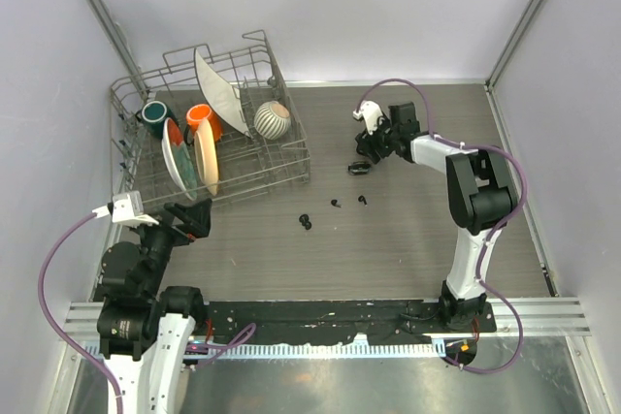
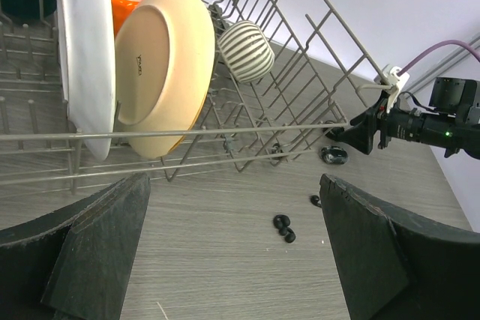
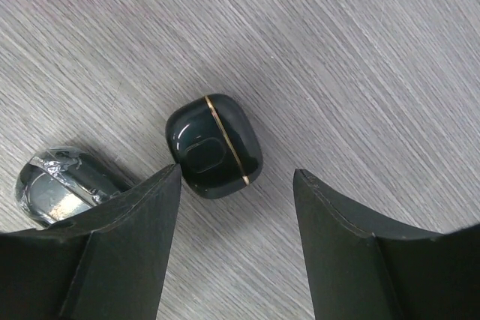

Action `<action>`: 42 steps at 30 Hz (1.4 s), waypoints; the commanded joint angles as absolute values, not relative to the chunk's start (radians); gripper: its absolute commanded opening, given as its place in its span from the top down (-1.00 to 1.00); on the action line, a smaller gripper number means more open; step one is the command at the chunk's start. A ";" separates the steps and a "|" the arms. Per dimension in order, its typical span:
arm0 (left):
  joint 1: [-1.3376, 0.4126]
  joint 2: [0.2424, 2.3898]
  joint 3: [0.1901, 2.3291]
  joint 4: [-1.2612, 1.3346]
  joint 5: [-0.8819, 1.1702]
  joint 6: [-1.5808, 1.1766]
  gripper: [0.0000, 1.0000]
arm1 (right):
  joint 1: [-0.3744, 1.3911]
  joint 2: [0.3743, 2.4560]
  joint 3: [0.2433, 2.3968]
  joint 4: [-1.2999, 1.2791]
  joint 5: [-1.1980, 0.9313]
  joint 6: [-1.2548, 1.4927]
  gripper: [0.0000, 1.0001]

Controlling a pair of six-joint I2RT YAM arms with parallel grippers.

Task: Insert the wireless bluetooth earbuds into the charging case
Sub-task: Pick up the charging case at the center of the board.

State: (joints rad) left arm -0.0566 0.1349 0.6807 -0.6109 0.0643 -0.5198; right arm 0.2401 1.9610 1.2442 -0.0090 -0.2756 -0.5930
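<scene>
A glossy black charging case [image 3: 214, 146] with a thin gold seam lies shut on the wood-grain table. It sits just beyond my right gripper [image 3: 237, 173], whose jaws stand open around bare table, the left fingertip close to the case's corner. A second dark case [image 3: 56, 185] with a shiny wrap lies to its left, partly hidden behind that finger. Tiny black earbuds lie loose mid-table: a touching pair [image 1: 307, 221] [image 2: 283, 227] and two singles [image 1: 336, 205] [image 1: 363, 200]. My left gripper [image 2: 234, 179] hangs open and empty near the rack, well short of the earbuds.
A wire dish rack [image 1: 281, 157] at the back left holds plates, an orange cup [image 1: 199, 117], a green mug [image 1: 153, 113] and a striped bowl [image 1: 273, 119]. Grey walls close in the table on three sides. My right arm [image 1: 475, 186] stretches along the right side.
</scene>
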 commanded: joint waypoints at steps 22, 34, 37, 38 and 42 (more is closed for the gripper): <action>-0.052 0.127 0.680 -0.574 0.077 -0.518 -0.99 | 0.252 2.042 1.336 -0.080 -0.362 -0.733 -0.52; -0.052 0.132 0.680 -0.572 0.075 -0.515 -1.00 | 0.259 1.960 1.261 -0.071 -0.250 -0.461 0.10; -0.052 0.133 0.678 -0.569 0.077 -0.517 -0.99 | 0.279 1.956 1.279 -0.113 -0.166 -0.366 0.16; -0.052 0.133 0.678 -0.569 0.078 -0.515 -1.00 | 0.284 1.957 1.291 -0.133 -0.141 -0.338 0.17; -0.052 0.130 0.680 -0.571 0.080 -0.515 -1.00 | 0.301 1.956 1.312 -0.150 -0.057 -0.239 -0.11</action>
State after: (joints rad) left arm -0.0566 0.1345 0.6800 -0.6106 0.0643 -0.5198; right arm 0.2806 2.0010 1.2861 -0.0937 -0.1726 -0.3923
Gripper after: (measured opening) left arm 0.996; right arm 0.557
